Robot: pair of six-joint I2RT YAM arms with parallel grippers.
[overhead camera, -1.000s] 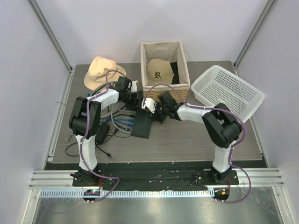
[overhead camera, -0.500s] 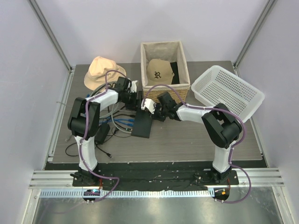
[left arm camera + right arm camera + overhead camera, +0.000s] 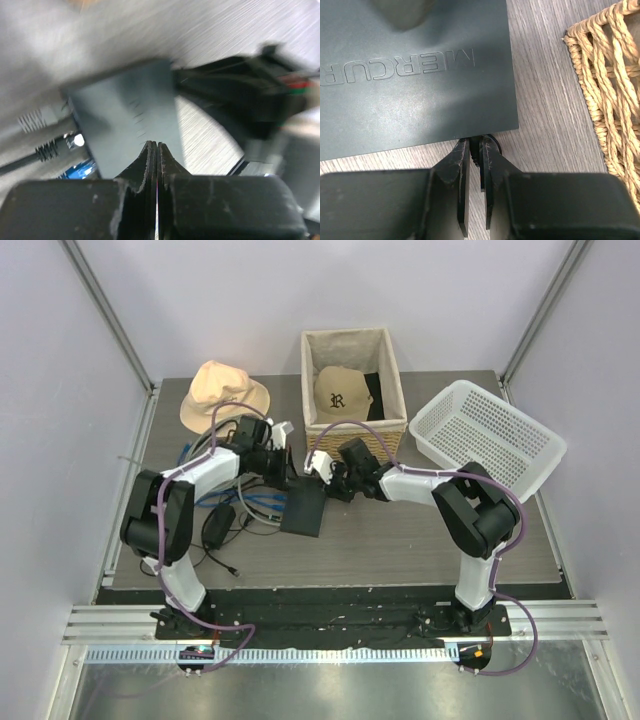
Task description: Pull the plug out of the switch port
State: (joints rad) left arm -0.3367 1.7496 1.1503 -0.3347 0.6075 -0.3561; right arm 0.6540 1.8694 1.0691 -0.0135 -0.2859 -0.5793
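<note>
The switch [image 3: 305, 509] is a flat dark-grey box lying mid-table; in the right wrist view its top [image 3: 415, 75] carries raised lettering. My right gripper [image 3: 476, 143] is at the switch's near edge by a corner, shut on a small black plug [image 3: 475, 150] that sits against that edge. In the top view this gripper [image 3: 327, 481] is at the switch's far right corner. My left gripper [image 3: 154, 145] is shut with nothing between its fingers, hovering over the blurred switch [image 3: 125, 110]. Grey, black and blue cables [image 3: 50, 145] enter the switch's other side.
A wicker basket [image 3: 392, 390] holding a tan cap stands just behind the grippers, and its woven wall [image 3: 610, 75] is close on the right. A white plastic basket [image 3: 490, 435] is at the right, a beige hat [image 3: 220, 390] at back left. Tangled cables [image 3: 245, 505] and a black adapter [image 3: 218, 525] lie left.
My left gripper has shut and its elbow has swung out to the left. My right gripper has closed onto the plug at the switch's edge.
</note>
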